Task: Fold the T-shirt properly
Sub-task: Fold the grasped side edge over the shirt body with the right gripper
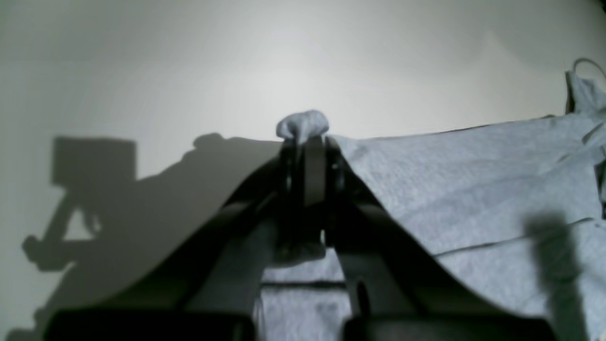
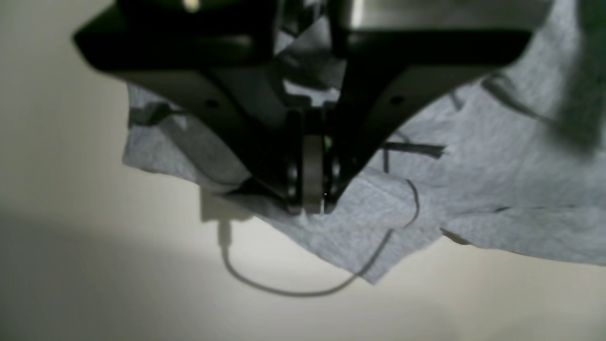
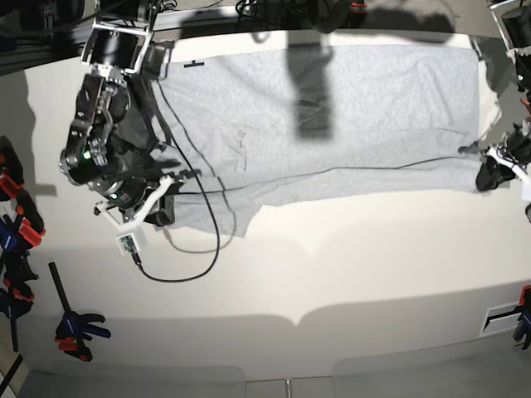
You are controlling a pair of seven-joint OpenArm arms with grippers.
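The light grey T-shirt [image 3: 373, 108] lies spread across the far half of the white table, plain side showing. My left gripper [image 1: 307, 142] is shut on the T-shirt [image 1: 473, 180], and a small tuft of fabric pokes out past its tips. In the base view the left gripper [image 3: 488, 172] sits at the cloth's right lower corner. My right gripper [image 2: 310, 203] is shut on the near edge of the T-shirt [image 2: 473, 180], at the left lower corner. The base view shows the right gripper [image 3: 166, 192] well above that rumpled corner.
A black cable [image 3: 191, 265] loops from the right wrist over the table [image 3: 332, 274] in front of the shirt; the cable's shadow also shows in the right wrist view. Orange-and-blue clamps [image 3: 17, 224] and another clamp [image 3: 79, 327] line the table's left edge.
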